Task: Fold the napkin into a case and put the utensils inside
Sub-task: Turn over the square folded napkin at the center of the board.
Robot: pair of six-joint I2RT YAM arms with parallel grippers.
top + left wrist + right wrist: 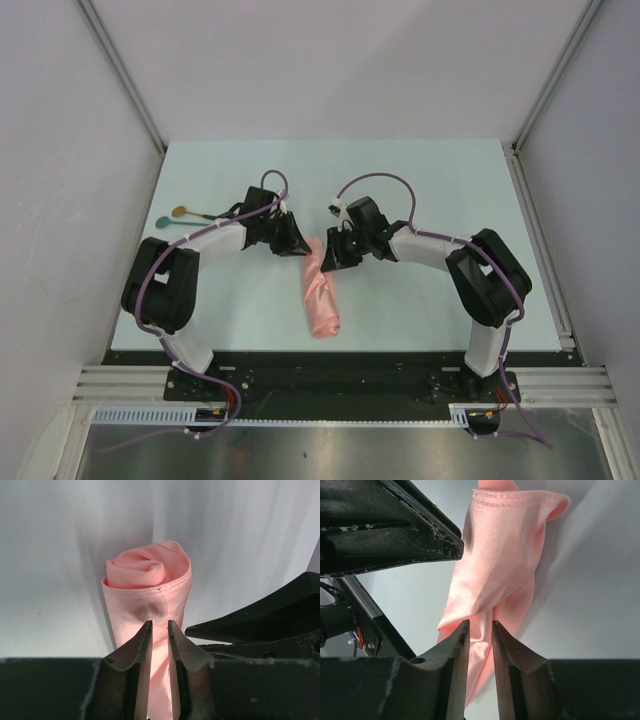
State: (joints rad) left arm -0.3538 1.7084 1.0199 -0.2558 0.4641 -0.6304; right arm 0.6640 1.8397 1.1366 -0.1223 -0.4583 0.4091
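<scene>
Table (pixel 430 190): bearing rolled pink napkin (pixel 322 295), spoons (pixel 178 211) lying far left.
Left claw (pixel 159 630): nearly shut above napkin's end.
Right claw (pixel 480 630): part open above it too.

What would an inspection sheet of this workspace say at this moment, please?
Surface: pale blue-green table, no marks seen.
Job's things: napkin folded into a narrow roll at mid-table. The two spoons lie by the left edge, apart from it and not yet inside.
Clutter: nothing seen.
Pincers: left pincer and right pincer are each empty, just over the napkin's far end.
Cables: purple cables loop along both arms, off the cloth.
Surroundings: plain grey walls on three sides; black base plate at the near edge.
</scene>
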